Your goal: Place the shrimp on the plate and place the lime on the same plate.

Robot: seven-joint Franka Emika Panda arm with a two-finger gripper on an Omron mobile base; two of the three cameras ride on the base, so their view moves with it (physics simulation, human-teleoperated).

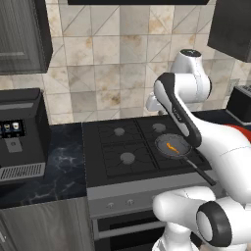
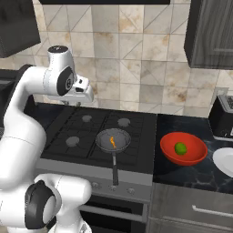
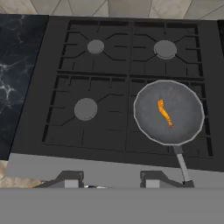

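The gripper (image 2: 81,102) hangs high above the back of the stove (image 2: 91,132), carried at the end of the white arm, well apart from everything it must pick up. Its fingers are too small and too hidden to judge from the base views, and the hand view gives nothing clear of the tips, so whether the jaws stand apart or together I cannot tell; nothing shows between them, and it seems to hold nothing. The hand looks straight down on the cooktop, which reads as a survey pose from which to line up a descent.

Below and toward the front right burner sits the frying pan (image 3: 169,112), a shallow grey round with its handle pointing at the front edge of the stove. In it lies the shrimp (image 3: 164,113), a thin curved orange piece near the pan's middle, apart from the rim. It is so slight and flat that a pinch from above will probably need the tips brought right down to the pan floor.

On the dark marble counter (image 2: 191,175) to the right of the stove stands the red bowl (image 2: 184,148), and the lime (image 2: 181,148) rests inside it, a small green ball close to the centre. Just beyond the bowl, at the edge of the right base view, is the plate (image 2: 225,161), white, shallow and bare on the part that shows. Neither piece has reached it yet, so the task looks to be at its very start, with the shrimp as the likely first pick
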